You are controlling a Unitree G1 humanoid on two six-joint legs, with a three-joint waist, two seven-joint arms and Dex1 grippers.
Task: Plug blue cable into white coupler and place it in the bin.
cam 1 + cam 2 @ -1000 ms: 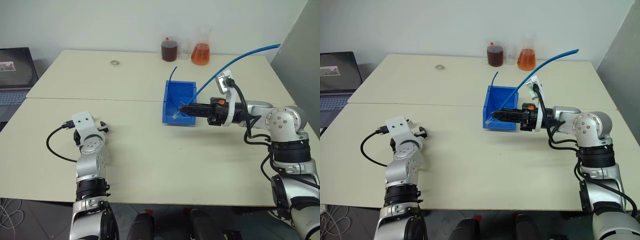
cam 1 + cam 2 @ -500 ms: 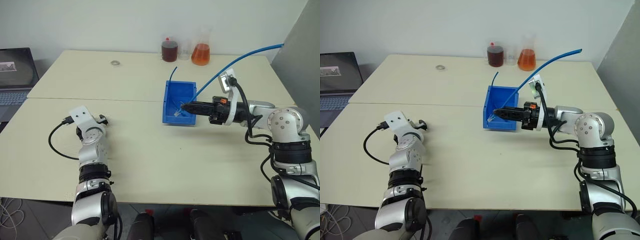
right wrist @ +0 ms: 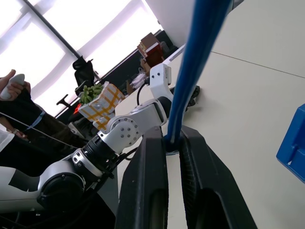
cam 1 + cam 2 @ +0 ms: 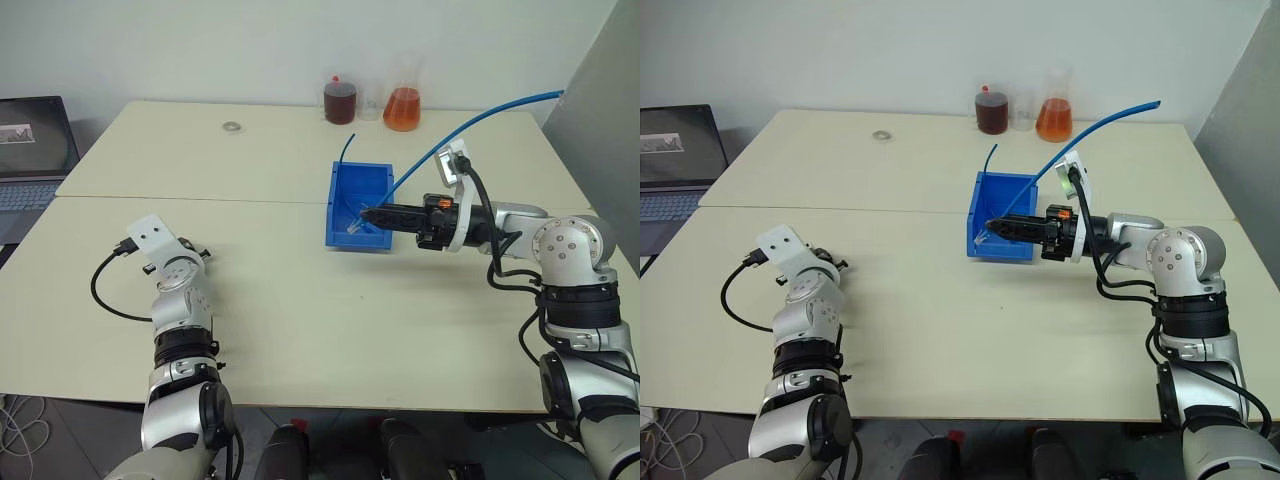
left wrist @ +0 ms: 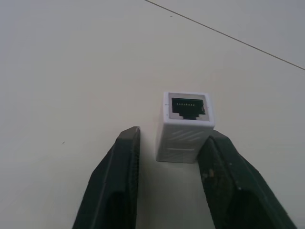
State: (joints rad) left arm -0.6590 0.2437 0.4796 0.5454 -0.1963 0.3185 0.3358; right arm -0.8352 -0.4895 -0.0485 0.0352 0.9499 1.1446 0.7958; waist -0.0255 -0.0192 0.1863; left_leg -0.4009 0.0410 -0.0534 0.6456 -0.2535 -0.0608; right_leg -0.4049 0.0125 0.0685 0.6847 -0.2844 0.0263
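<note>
The white coupler (image 5: 187, 125) stands on the table with its dark socket facing up. The open left jaws straddle it: one finger touches its side and a small gap remains at the other. My left gripper (image 4: 198, 254) sits low at the table's front left. My right gripper (image 4: 365, 214) is shut on the blue cable (image 4: 470, 120) and points left over the bin (image 4: 331, 205). The cable's clear plug (image 4: 352, 229) hangs just past the fingertips inside the bin. The cable's long end arcs up to the back right.
A short darker blue wire (image 4: 345, 148) sticks up from the bin's back corner. A dark red bottle (image 4: 339, 100) and an orange flask (image 4: 402, 106) stand at the table's back, with a small ring (image 4: 232, 126) to their left. A laptop (image 4: 30, 140) sits far left. A person (image 3: 19, 119) appears in the background.
My left forearm has swung and its wrist has rolled, so the hand now angles further left. The right arm and the cable have stayed where they were.
</note>
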